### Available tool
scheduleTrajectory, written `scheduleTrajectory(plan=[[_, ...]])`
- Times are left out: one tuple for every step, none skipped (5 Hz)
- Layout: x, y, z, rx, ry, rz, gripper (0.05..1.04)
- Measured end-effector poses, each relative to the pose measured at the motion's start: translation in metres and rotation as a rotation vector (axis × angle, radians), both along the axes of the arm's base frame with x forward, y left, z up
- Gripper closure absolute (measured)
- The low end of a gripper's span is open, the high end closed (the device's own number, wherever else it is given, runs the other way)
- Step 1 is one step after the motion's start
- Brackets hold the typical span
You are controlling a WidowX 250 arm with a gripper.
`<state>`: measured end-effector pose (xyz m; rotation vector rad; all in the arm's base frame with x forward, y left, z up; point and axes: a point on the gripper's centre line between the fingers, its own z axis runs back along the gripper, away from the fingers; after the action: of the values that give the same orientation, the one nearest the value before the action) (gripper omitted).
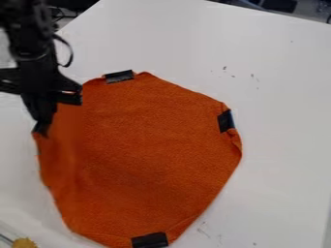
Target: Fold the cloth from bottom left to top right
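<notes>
The gripper (41,129) hangs down at the left side of the camera view, its fingers together on the left edge of the orange cloth. Spread over the table, the cloth (145,155) has a rounded, uneven outline, and its left part by the gripper looks slightly raised. Black patches mark its edge at the top (119,76), at the right (225,121) and at the bottom (150,240). The arm covers part of the cloth's upper left edge.
The white table (278,87) extends around the cloth, with small dark specks at the upper right. A yellow object (24,243) lies at the bottom left corner. Dark items stand beyond the table's far edge.
</notes>
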<state>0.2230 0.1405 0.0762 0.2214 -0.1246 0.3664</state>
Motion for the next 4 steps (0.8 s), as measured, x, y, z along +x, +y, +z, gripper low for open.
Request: scheduleTrajectory(plan=[[0.033,-0.030,-0.003,-0.006,0.024,-0.068,1.015],[0.064,-0.058,-0.013,-0.014,0.047,-0.091,1.015],[0.079,-0.069,-0.027,-0.032,0.071,-0.095,1.015],[0.088,-0.073,-0.042,-0.066,0.080,-0.108,1.015]])
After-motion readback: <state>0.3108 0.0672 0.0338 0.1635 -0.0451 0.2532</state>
